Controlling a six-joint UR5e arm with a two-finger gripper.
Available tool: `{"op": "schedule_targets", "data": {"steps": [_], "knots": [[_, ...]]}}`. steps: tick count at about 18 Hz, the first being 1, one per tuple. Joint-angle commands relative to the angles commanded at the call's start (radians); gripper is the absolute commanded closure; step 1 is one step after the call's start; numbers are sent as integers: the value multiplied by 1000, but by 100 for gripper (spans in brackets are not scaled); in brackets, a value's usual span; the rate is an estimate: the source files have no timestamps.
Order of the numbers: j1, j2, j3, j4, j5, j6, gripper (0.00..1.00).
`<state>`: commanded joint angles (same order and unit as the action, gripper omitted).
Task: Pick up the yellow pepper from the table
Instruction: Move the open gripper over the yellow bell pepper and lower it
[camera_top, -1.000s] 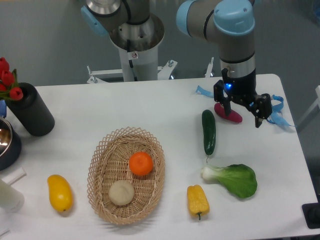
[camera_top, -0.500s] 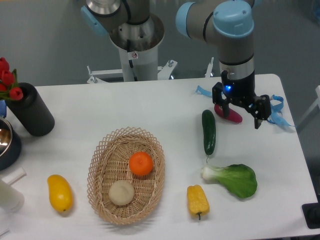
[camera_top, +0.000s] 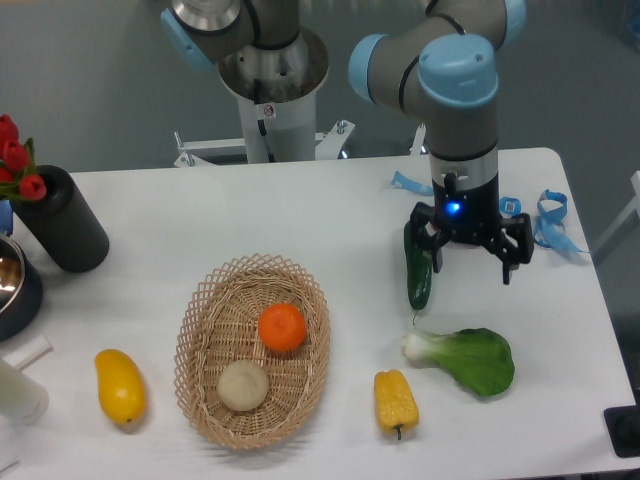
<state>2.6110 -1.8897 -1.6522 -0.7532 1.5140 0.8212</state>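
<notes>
**Trainee:** Where is your target?

**Instructor:** The yellow pepper (camera_top: 396, 401) lies low and right of centre on the table (camera_top: 300, 215), stem toward the bottom edge, just right of the basket (camera_top: 252, 350) and left of the bok choy (camera_top: 470, 359).

**Trainee:** And the claw?

**Instructor:** Your gripper (camera_top: 470, 262) hangs spread and empty beside the cucumber (camera_top: 417, 266), well above the pepper. You must bring it down-frame, probably to straddle the lobes.
</notes>
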Motion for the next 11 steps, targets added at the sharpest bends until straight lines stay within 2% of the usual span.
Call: {"op": "schedule_targets", "data": {"steps": [5, 11], "knots": [[-49, -95, 34, 0, 2, -180, 0], [-100, -224, 146, 0, -6, -374, 0]]}}
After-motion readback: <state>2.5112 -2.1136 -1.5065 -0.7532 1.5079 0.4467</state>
